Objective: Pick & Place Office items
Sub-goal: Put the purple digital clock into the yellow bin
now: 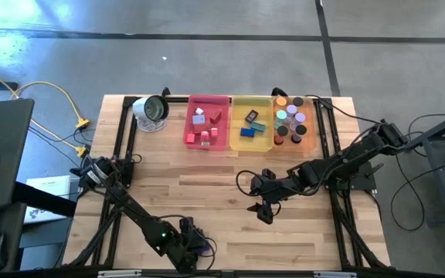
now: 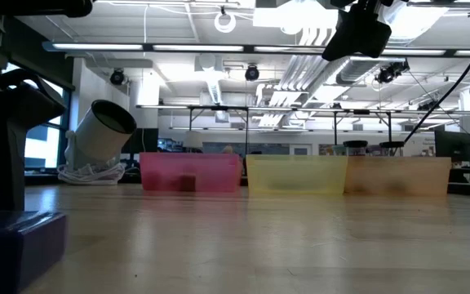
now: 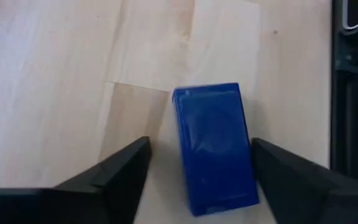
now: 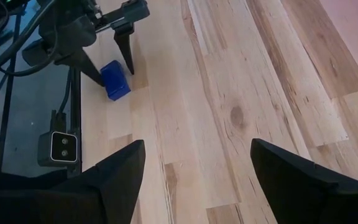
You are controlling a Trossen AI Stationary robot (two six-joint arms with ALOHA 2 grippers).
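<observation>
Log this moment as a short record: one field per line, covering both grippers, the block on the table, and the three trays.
left gripper: open, fingers either side of the blue block, a gap showing on the left side only
blue block: on the bare wood at the table's near edge
right gripper: open, empty, above mid-table
pink tray: red and pink pieces
yellow tray: blue and teal pieces
orange tray: small jars with round lids
silver-and-white object: left of the trays
</observation>
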